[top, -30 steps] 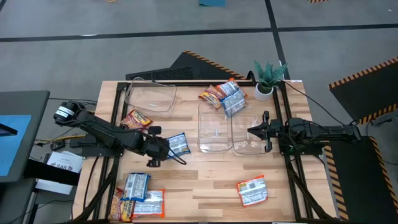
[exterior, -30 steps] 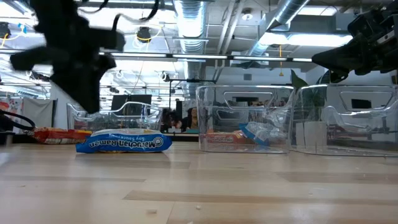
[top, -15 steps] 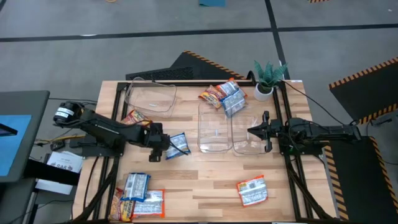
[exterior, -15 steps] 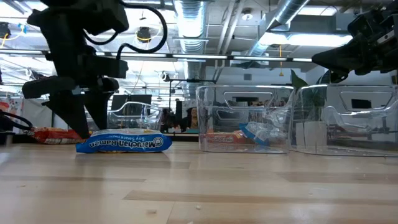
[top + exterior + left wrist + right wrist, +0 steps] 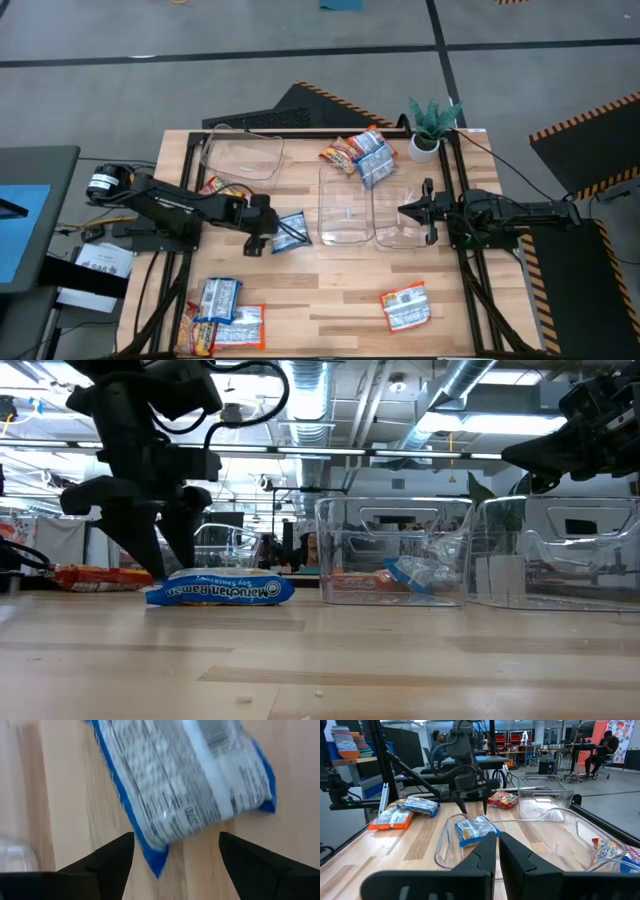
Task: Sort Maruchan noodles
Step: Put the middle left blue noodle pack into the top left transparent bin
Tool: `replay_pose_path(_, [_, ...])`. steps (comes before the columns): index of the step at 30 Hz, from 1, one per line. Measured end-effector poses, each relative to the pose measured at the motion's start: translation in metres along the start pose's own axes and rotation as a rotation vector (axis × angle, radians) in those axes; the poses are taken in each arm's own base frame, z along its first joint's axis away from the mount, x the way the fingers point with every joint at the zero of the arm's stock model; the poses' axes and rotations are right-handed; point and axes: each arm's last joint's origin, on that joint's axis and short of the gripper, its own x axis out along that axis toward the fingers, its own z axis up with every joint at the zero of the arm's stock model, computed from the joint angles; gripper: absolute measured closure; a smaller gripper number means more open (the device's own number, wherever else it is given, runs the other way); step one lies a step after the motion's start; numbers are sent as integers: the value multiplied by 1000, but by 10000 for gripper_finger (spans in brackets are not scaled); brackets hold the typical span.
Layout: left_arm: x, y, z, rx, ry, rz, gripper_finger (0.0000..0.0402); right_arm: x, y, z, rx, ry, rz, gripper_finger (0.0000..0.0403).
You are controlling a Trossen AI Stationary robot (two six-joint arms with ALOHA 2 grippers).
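Straddling the blue-and-white noodle packet (image 5: 291,231) with left gripper (image 5: 270,231) fingers spread — right gripper (image 5: 408,211) idling closed, empty, above bins (image 5: 345,185).

Even, bright overhead light; ceiling strip lamps (image 5: 300,385) glare at twelve o'clock in the low view. Shadows on the wooden table (image 5: 330,290) are soft and short. The blue-and-white packet (image 5: 185,780) is motion-blurred in the left wrist view. Clear bins (image 5: 395,550) carry reflections; background falls out of focus.
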Motion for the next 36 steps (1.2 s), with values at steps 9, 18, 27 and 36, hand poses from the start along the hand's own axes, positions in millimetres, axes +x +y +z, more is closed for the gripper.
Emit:
replay_pose_path(9, [3,9,3,50,-52,-13,123,0,0,0,0,0,0,356])
replay_pose_path(18, [8,18,8,30,-117,-68,123,0,0,0,0,0,0,356])
replay_pose_path(27, [35,12,7,64,-63,-102,123,0,0,-1,-2,6,1,356])
replay_pose_path(36, [50,9,3,60,-14,-130,242,1,0,-1,0,13,1,356])
